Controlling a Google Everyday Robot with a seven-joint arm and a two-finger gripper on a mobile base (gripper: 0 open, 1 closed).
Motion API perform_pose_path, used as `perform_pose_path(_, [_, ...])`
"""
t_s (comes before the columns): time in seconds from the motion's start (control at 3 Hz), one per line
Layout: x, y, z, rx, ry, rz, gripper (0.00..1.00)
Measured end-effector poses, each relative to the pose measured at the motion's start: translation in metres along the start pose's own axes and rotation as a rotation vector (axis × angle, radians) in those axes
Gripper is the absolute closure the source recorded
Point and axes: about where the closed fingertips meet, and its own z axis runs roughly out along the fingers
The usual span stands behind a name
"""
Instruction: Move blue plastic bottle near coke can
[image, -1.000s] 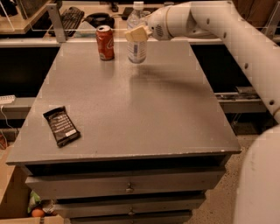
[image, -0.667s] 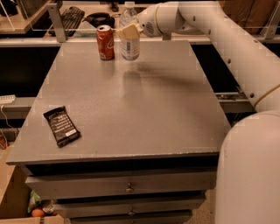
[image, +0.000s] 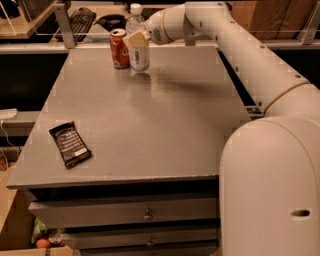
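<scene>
The blue plastic bottle (image: 138, 50), clear with a white cap and a pale label, stands upright at the far edge of the grey table (image: 150, 115). The red coke can (image: 119, 48) stands right beside it on its left, almost touching. My gripper (image: 137, 39) reaches in from the right and is opening around the bottle's upper half, its tan fingers (image: 135, 40) across the front of the bottle. The bottle's base rests on or just above the tabletop.
A flat black snack wrapper (image: 70, 144) lies near the table's front left corner. My white arm (image: 250, 65) runs along the table's right side. A keyboard (image: 82, 20) and a dark object lie on the desk behind. Drawers sit under the tabletop.
The gripper has carried the bottle to the left, from a gap away to right beside the can. The can and the wrapper have not moved.
</scene>
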Motion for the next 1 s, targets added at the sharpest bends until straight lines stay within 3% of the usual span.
perform_pose_path(1.0, [0.0150, -0.0036, 0.0206, 0.004, 0.025, 0.018, 0.12])
